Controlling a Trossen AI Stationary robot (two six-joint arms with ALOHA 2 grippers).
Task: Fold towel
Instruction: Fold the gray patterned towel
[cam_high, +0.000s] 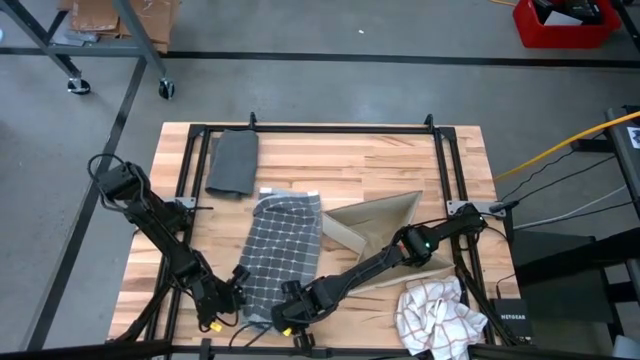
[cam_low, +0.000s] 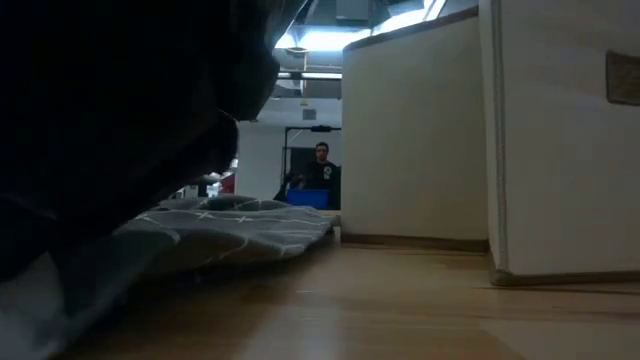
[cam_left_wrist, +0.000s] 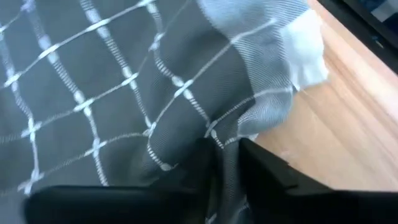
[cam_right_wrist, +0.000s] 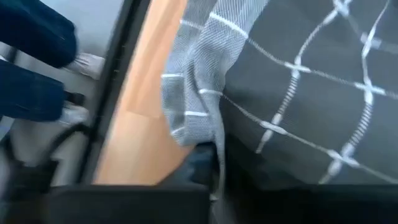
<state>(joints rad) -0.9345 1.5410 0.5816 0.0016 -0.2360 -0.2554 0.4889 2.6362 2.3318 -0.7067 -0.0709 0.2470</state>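
Towel (cam_high: 278, 248), grey checked, lay mid-bench. Left hand (cam_high: 232, 291) and right hand (cam_high: 287, 314) each clenched on near-edge corner. Best move: lift both corners evenly, carry toward far edge.

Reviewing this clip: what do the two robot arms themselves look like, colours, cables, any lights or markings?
Both arms are black, built of jointed tubular links. The left arm ends in a dark tool with a small yellow part beside it. The right arm shows a green light at its elbow and ends in a dark tool with yellow bits.
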